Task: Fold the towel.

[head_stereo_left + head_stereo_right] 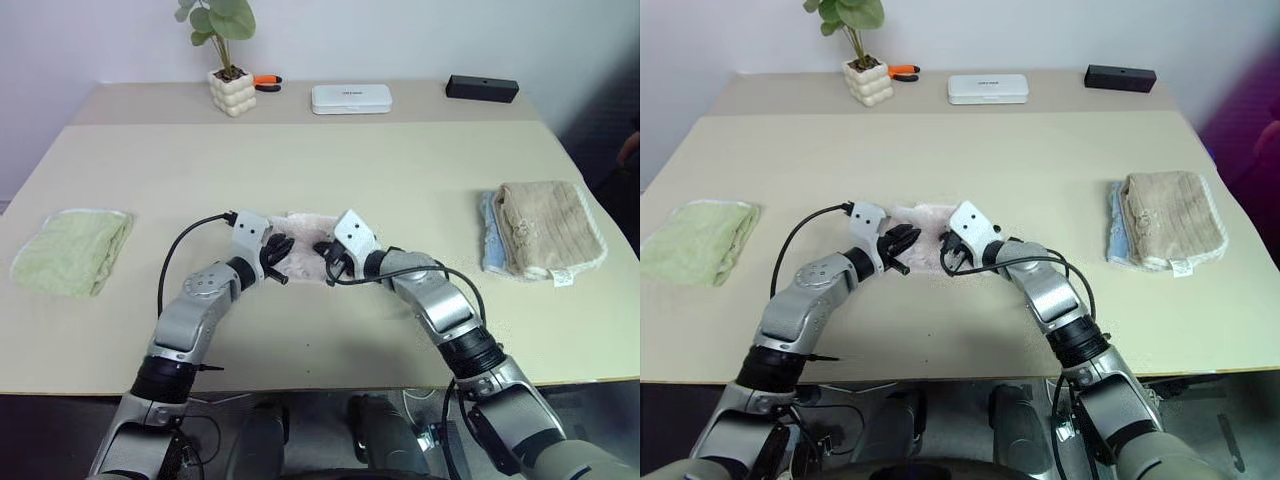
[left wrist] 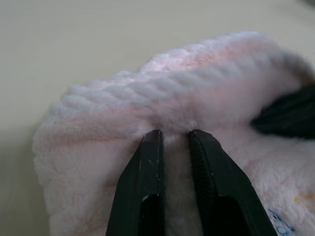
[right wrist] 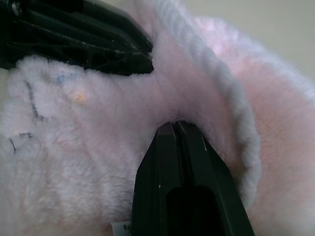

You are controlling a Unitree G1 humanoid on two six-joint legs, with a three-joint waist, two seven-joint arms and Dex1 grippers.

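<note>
**Setting: indoor test room, staged like a lab or office**

Plain pale wall behind; no windows or household fittings in sight. A wide beige counter [image 1: 400, 180] carries only sparse, deliberately spaced items: a green folded towel [image 1: 70, 250] at the left, a beige-brown folded towel [image 1: 545, 228] at the right. Along the far edge sit a potted plant [image 1: 228, 60] in a white bubbled pot, an orange-handled tool [image 1: 266, 82], a flat white case [image 1: 351, 98] and a black box [image 1: 481, 88]. Loose cabling hangs under the counter's near edge.
</note>
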